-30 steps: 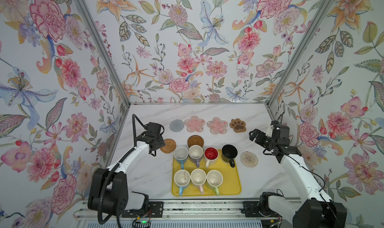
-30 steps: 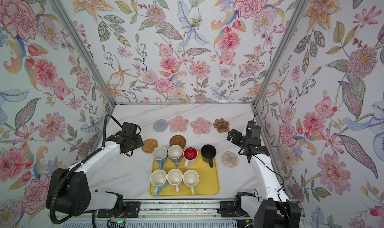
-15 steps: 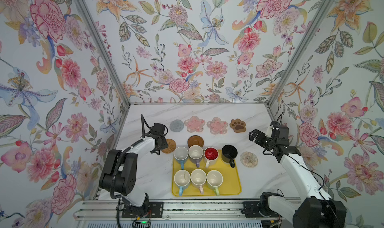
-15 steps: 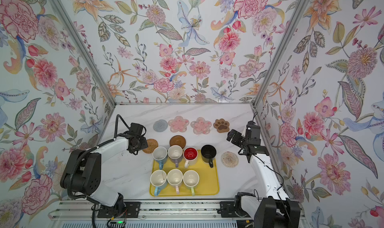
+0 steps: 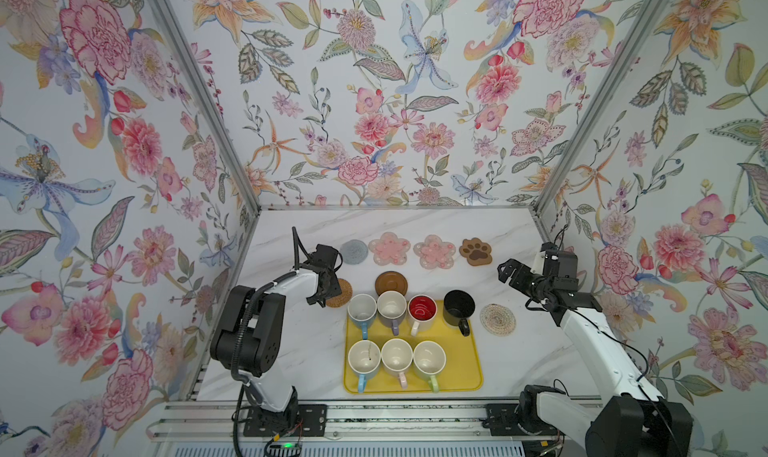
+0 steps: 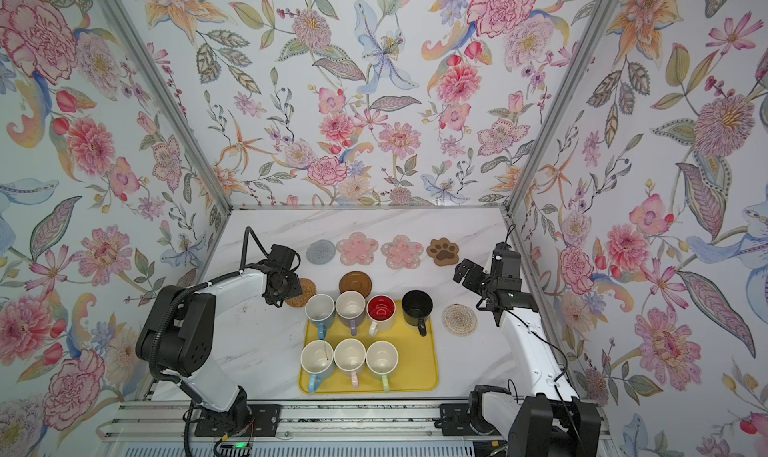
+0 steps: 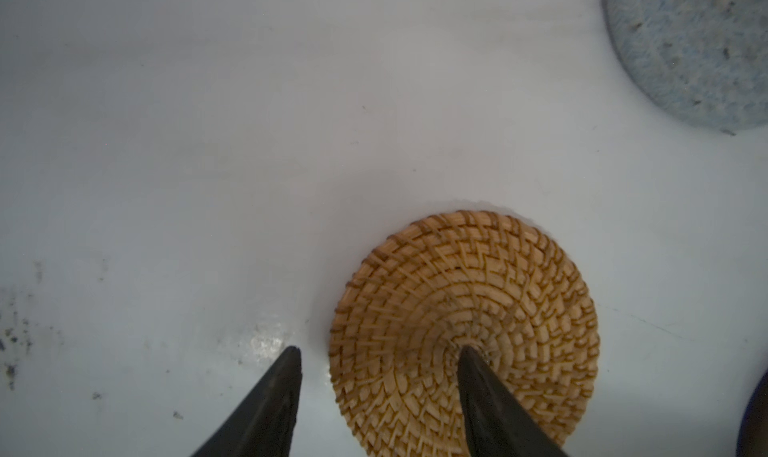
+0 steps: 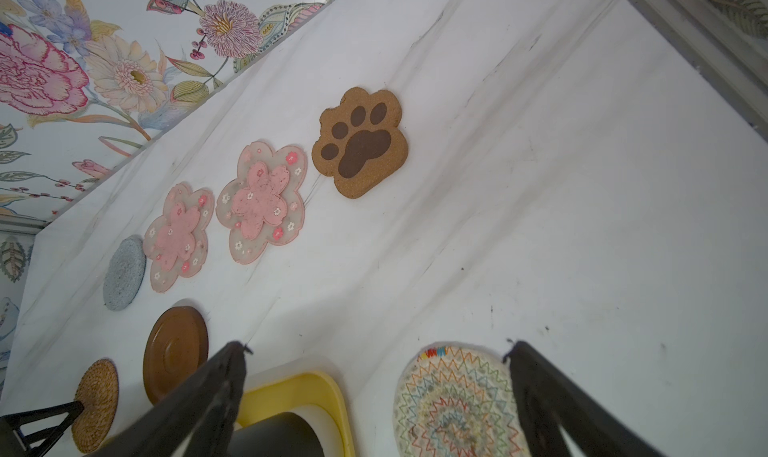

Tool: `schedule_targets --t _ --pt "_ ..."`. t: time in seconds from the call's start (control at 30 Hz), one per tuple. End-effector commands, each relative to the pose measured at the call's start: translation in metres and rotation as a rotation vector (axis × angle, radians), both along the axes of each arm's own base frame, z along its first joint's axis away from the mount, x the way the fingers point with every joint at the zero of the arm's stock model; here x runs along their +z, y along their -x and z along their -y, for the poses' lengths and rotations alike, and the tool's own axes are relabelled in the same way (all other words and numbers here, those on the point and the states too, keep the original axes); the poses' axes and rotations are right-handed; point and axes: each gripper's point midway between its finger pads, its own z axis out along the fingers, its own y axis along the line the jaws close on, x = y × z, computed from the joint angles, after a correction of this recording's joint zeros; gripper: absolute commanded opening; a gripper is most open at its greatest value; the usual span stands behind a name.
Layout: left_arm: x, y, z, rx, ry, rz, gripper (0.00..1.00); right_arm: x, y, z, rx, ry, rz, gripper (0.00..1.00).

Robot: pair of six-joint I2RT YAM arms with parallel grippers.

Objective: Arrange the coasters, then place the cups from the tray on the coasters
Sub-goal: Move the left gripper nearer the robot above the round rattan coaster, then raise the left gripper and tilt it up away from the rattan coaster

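Note:
The round rattan coaster (image 7: pixel 478 292) lies flat on the table left of the yellow tray (image 5: pixel 465 367). My left gripper (image 7: pixel 378 351) stands open over it, one finger above its middle and the other on the bare table beside its edge. In a top view the left gripper (image 5: pixel 328 296) covers the rattan coaster's (image 5: pixel 343 295) left part. Several cups stand on the tray, among them a blue cup (image 5: pixel 362 308), a red-lined cup (image 5: pixel 422 309) and a black cup (image 5: pixel 459 307). My right gripper (image 5: pixel 509 270) hangs open and empty above the cream rope coaster (image 8: pixel 453 405).
Along the back lie a grey-blue knit coaster (image 5: pixel 353 251), two pink flower coasters (image 5: pixel 389 248) (image 5: pixel 435 251) and a brown paw coaster (image 5: pixel 475 251). A dark wooden disc (image 5: pixel 391 283) lies just behind the tray. Patterned walls close in both sides and the back.
My left gripper has moved right onto the rattan coaster and its jaws have narrowed, while the arm's elbow has folded upright. The right arm has not moved.

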Motion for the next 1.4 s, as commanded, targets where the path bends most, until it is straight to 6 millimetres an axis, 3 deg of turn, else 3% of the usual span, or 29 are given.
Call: schedule_targets --t 0.0,0.43,1.37 --pt "-0.002 -0.002 0.005 -0.011 -0.02 -0.019 0.61 -0.003 0.003 0.003 -0.019 -0.007 -0.003 0.99" --pt "-0.02 -0.002 0.009 -0.027 -0.051 -0.081 0.56 -0.003 0.006 0.003 -0.02 -0.004 0.003 0.99" --pt "-0.014 -0.033 0.044 -0.066 0.002 -0.039 0.55 -0.001 0.008 0.007 -0.025 0.007 0.009 0.99"
